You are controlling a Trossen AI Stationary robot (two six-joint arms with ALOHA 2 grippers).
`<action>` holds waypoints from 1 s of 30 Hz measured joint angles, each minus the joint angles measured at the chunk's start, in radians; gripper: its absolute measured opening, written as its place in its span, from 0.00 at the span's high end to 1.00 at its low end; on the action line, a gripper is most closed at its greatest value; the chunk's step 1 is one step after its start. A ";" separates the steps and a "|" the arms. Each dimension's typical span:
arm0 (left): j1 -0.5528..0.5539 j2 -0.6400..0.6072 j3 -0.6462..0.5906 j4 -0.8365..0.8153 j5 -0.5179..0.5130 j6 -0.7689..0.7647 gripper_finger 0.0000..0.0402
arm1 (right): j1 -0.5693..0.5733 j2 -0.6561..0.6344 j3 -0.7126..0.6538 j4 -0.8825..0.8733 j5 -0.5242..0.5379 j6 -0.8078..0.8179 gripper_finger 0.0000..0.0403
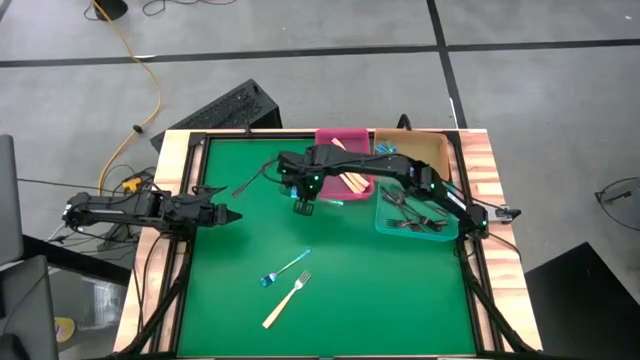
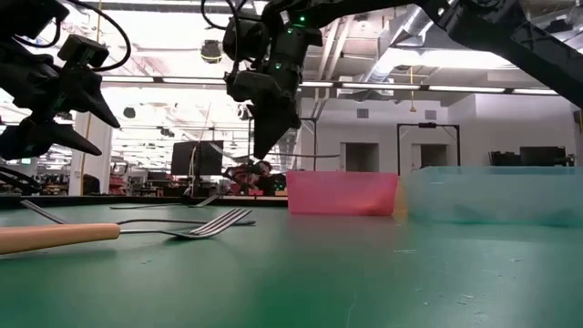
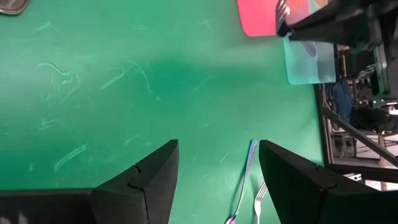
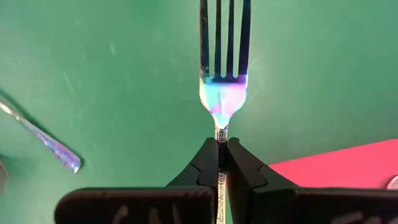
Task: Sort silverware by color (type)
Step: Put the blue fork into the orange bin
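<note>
My right gripper hangs over the middle of the green table, near the pink bin, shut on an iridescent blue fork. My left gripper waits open at the table's left edge with nothing between its fingers. A second blue fork and a tan-handled fork lie flat on the table toward the near edge. A dark fork lies far left of the pink bin. Several black forks lie in the clear teal bin. My right gripper pinches the blue fork's handle just behind the neck between its two fingers. The fingers point steeply down and run across the fork. The tines stick out sideways from the fingertips, level over the table. The fork is lifted clear of the table.
A tan bin stands right of the pink bin at the far edge. The right arm reaches across the clear bin. Wooden rails frame the table. Open green surface lies between the two grippers and at the near right.
</note>
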 joint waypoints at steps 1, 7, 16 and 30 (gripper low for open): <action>0.000 0.000 0.000 0.000 -0.001 0.000 0.49 | -0.008 -0.004 0.000 -0.001 0.000 -0.002 0.92; 0.000 0.000 0.000 0.000 -0.006 0.000 0.49 | -0.061 -0.026 0.000 -0.010 0.000 -0.012 0.92; 0.000 0.000 0.000 -0.005 -0.021 0.000 0.49 | -0.146 -0.069 0.000 -0.024 0.000 -0.047 0.92; 0.000 0.000 0.000 -0.041 -0.047 -0.009 0.49 | -0.315 -0.119 0.000 -0.068 0.005 -0.126 0.92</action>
